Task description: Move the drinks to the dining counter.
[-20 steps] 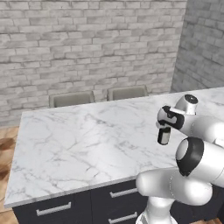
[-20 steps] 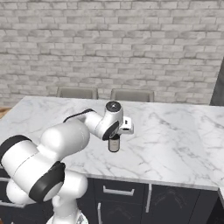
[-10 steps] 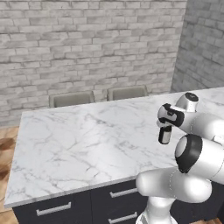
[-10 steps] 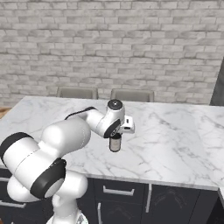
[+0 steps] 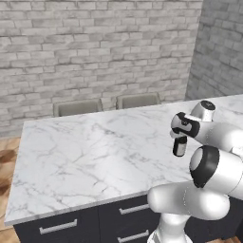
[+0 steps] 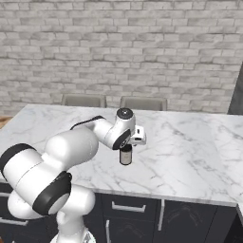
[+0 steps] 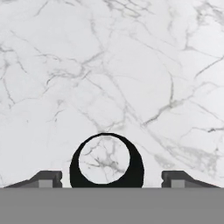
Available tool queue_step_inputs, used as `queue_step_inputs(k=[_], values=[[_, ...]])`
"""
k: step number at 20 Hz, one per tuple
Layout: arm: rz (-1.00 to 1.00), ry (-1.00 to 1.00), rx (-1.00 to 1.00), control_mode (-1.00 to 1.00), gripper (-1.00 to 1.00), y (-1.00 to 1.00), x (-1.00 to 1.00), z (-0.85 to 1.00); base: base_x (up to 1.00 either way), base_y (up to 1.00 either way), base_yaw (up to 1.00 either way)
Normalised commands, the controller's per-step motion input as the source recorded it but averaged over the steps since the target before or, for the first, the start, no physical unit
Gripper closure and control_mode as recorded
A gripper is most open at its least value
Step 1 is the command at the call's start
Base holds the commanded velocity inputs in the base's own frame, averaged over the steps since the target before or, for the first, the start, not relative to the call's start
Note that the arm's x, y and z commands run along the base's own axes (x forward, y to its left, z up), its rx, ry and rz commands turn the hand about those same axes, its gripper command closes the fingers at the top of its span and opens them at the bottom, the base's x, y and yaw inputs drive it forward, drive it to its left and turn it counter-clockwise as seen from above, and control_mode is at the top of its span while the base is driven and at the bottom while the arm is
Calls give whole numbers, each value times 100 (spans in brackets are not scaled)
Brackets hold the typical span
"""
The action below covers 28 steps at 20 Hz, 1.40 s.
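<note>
One of the drinks, a small dark bottle, stands upright on the white marble dining counter near its front edge. My gripper points straight down over the bottle and is open. In the hand view the bottle appears from above as a black ring. The two fingertips stand wide on either side, with a clear gap to the bottle. The gripper is centred over the bottle, above the marble top.
Two grey chair backs rise behind the far edge of the counter, against a brick wall. Dark drawers with silver bar handles sit under the front edge. Bare marble stretches to the left of the bottle.
The jaws have opened and let go of the dark bottle, which now stands free on the counter. The arm has hardly moved.
</note>
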Motion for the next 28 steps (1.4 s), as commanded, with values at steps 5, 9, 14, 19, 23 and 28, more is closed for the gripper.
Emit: queue_step_inputs(k=[5, 9, 14, 19, 23, 28], values=[[0, 0, 0, -100, -100, 0, -4, 0, 0, 0, 0], [0, 0, 0, -100, -100, 0, -31, 0, 0, 0, 0], [0, -3, 0, -100, -100, 0, -65, 8, 0, 0, 0], [0, -2, 0, -100, -100, 8, -67, 19, 0, 0, 0], [0, 0, 0, -100, -100, 47, -87, 30, 0, 0, 0], [-3, 0, -2, -100, -100, 67, -89, 46, 0, 0, 0]])
